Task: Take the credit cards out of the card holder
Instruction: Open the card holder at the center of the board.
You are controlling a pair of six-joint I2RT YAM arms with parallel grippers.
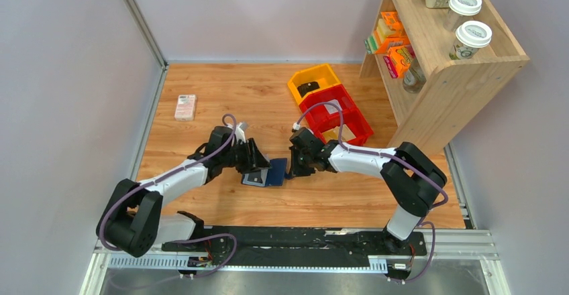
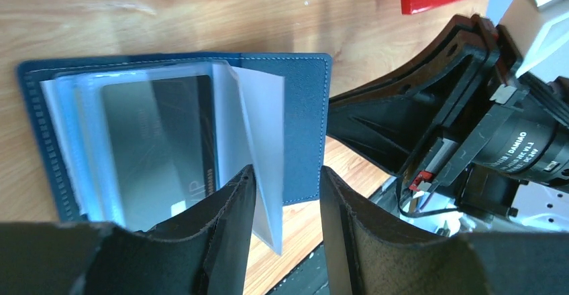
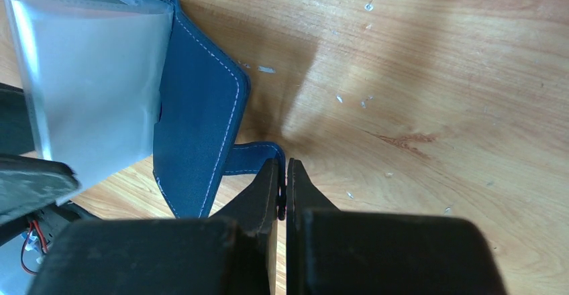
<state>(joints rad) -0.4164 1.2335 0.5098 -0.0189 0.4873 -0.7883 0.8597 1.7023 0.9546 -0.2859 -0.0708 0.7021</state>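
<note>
Left gripper (image 2: 287, 182) half spread, straddling clear sleeve (image 2: 260, 134) of open card holder (image 2: 305, 107), flat on table (image 2: 168, 13). Grey credit card (image 2: 161, 141) pocketed behind. Right gripper (image 3: 282, 171) pressed together at snap tab (image 3: 249, 155). Advice: anchor tab, nip card edge not plastic, draw straight out.

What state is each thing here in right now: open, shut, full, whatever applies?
card holder: open, lying on the table.
card: inside a clear pocket.
left gripper: open.
clear sleeve: flipped up, standing between the left gripper's jaws.
right gripper: shut, tips at the snap tab.
paper cups: lidded, upright on the shelf.
</note>
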